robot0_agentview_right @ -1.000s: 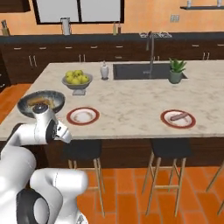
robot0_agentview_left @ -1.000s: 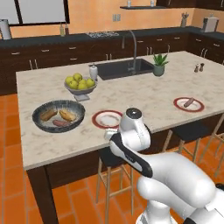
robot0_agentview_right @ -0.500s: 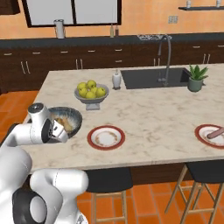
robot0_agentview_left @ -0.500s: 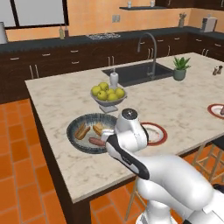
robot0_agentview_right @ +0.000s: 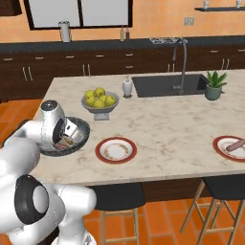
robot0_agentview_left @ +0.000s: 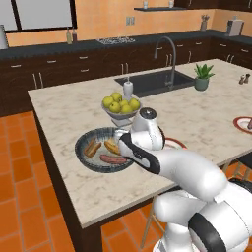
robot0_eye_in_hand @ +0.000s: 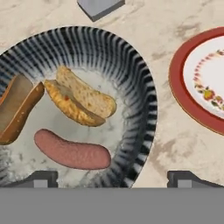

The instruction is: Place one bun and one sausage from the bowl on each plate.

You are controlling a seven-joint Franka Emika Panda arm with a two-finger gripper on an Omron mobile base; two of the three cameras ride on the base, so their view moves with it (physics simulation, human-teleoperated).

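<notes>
Moved: my base has driven along the table since a second ago, so the whole scene has shifted in both base views; the bowl (robot0_agentview_left: 104, 149) now sits right under my hand instead of off to one side.
Fingers: my fingers (robot0_eye_in_hand: 113, 178) stand spread wide, one tip over the bowl's inside, the other over bare table (robot0_eye_in_hand: 175, 148); they hold nothing and touch nothing.
Bowl: it sits near the table's front edge, toward its left end, its ribbed rim dark and its inside pale and speckled.
Bowl contents: one split bun (robot0_eye_in_hand: 81, 101) lies near the middle, a second bun (robot0_eye_in_hand: 17, 108) lies at the side away from the plate, and one sausage (robot0_eye_in_hand: 72, 154) lies nearest my fingertips, apart from both buns.
Near plate: a red-rimmed plate (robot0_agentview_right: 116, 150) lies just beside the bowl along the front edge, not touching it, with nothing on it.
Far plate: a second plate (robot0_agentview_right: 230, 147) lies well along the front edge toward the right end, with a sausage (robot0_agentview_right: 235, 144) on it.
Apples: a grey pedestal bowl of yellow-green apples (robot0_agentview_right: 99, 101) stands behind the bowl, toward the sink (robot0_agentview_right: 168, 84).
</notes>
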